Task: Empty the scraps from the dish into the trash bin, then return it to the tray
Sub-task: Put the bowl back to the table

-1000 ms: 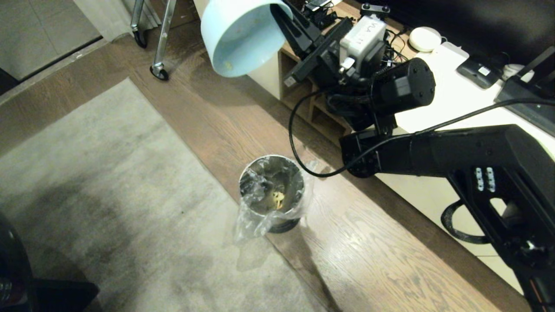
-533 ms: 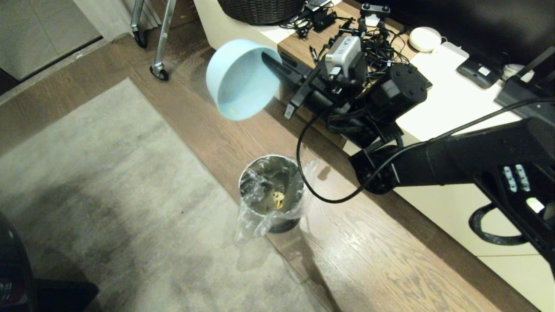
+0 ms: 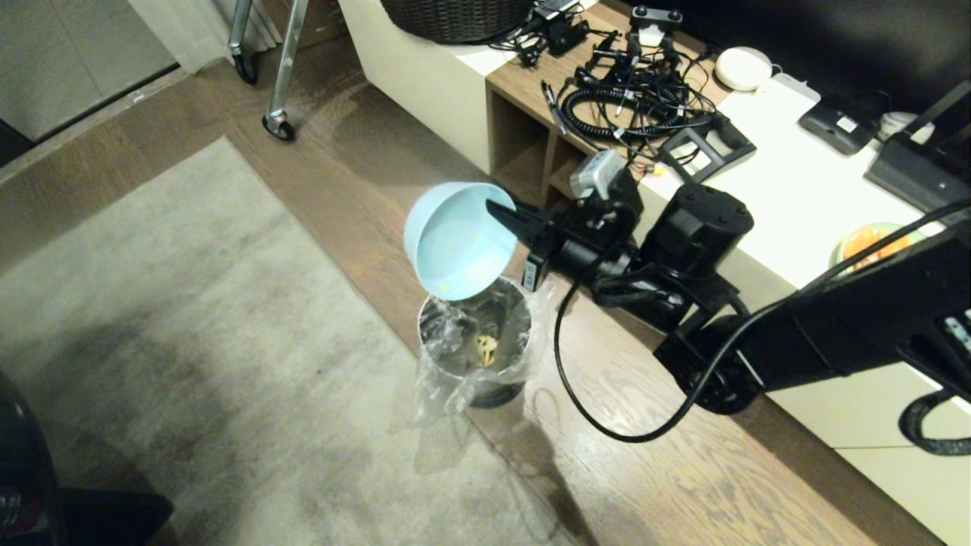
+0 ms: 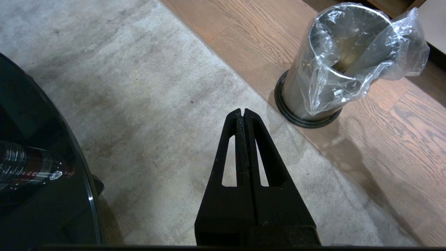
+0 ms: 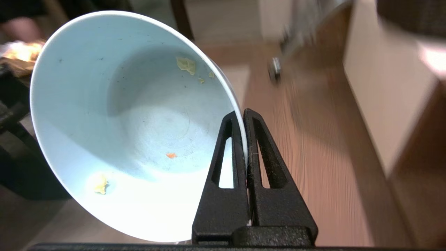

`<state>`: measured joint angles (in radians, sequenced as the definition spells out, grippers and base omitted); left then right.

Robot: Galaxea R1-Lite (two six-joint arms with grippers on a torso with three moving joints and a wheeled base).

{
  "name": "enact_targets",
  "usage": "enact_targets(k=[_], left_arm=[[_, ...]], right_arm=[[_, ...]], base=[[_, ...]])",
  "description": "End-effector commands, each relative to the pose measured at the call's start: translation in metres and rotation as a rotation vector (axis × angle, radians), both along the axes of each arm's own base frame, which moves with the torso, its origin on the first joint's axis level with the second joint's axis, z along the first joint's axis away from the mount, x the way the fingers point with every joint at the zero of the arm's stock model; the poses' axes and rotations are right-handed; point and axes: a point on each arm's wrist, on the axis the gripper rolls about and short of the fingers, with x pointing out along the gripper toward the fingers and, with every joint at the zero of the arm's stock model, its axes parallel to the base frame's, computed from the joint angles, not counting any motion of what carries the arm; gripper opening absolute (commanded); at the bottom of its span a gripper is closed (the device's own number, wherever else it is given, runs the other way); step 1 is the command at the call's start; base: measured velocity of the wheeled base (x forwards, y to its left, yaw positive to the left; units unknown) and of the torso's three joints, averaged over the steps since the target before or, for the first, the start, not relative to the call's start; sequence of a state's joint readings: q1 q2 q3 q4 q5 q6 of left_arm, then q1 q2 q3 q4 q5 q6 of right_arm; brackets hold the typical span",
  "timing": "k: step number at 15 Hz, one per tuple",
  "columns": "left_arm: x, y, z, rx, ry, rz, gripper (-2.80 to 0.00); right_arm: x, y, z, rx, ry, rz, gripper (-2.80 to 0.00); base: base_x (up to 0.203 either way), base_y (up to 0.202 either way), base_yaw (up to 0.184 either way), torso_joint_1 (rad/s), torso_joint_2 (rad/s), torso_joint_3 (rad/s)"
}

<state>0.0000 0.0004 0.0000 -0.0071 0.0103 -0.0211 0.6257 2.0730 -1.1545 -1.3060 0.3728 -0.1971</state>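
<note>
Since the earlier head view, my right arm has swung down and toward the bin, carrying the dish (image 3: pixel 456 240) from high near the cabinet corner to a position directly above the trash bin (image 3: pixel 476 338). In the head view the dish now hangs tipped steeply on its side, with its lowest rim edge just over the far edge of the bin's mouth.

My right gripper (image 3: pixel 502 213) is clenched on the dish rim. The right wrist view confirms this: the two black fingers (image 5: pixel 232 153) sit pressed together with the thin bowl wall pinched between them, one finger inside the bowl and one outside. The dish (image 5: pixel 129 125) is nearly clear; only a few scraps (image 5: pixel 185 65) cling to the pale blue inner wall, with one tiny orange speck and one yellowish bit lower down.

Inside the bin, a small pale yellow clump (image 3: pixel 486 349) lies at the bottom. The clear liner bag (image 3: pixel 444 371) drapes loosely over the steel rim and down the near side. The bin stands on the wood floor (image 3: pixel 637 470) at the edge of the grey rug (image 3: pixel 174 341).

My left gripper (image 4: pixel 243 115) hangs over the rug, its fingers pressed fully together and holding nothing. The bin (image 4: pixel 327 69) stands well apart from it.

The tray is not in any view.
</note>
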Motion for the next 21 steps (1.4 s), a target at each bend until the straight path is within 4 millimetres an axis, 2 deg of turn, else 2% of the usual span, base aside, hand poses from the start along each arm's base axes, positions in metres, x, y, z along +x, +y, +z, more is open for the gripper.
enact_targets(k=[1, 3, 8, 11, 15, 21], left_arm=[[0.0, 0.0, 0.0, 0.0, -0.001, 0.0, -2.8], [0.0, 0.0, 0.0, 0.0, -0.001, 0.0, -2.8], [0.0, 0.0, 0.0, 0.0, -0.001, 0.0, -2.8], [0.0, 0.0, 0.0, 0.0, -0.001, 0.0, -2.8], [0.0, 0.0, 0.0, 0.0, -0.001, 0.0, -2.8], [0.0, 0.0, 0.0, 0.0, -0.001, 0.0, -2.8]], right_arm=[[-0.009, -0.015, -0.011, 0.013, 0.103, -0.081, -2.8], [-0.012, -0.031, -0.021, 0.01, 0.17, -0.173, -2.8], [-0.015, -0.09, -0.025, 0.0, 0.231, -0.354, -2.8], [-0.031, -0.114, -0.034, 0.013, 0.321, -0.467, -2.8], [-0.072, -0.139, -0.06, 0.003, 0.479, -0.611, -2.8], [-0.154, -0.18, -0.099, 0.005, 0.756, -0.777, -2.8]], base=[[0.0, 0.0, 0.0, 0.0, 0.0, 0.0], [0.0, 0.0, 0.0, 0.0, 0.0, 0.0], [0.0, 0.0, 0.0, 0.0, 0.0, 0.0], [0.0, 0.0, 0.0, 0.0, 0.0, 0.0], [0.0, 0.0, 0.0, 0.0, 0.0, 0.0], [0.0, 0.0, 0.0, 0.0, 0.0, 0.0]])
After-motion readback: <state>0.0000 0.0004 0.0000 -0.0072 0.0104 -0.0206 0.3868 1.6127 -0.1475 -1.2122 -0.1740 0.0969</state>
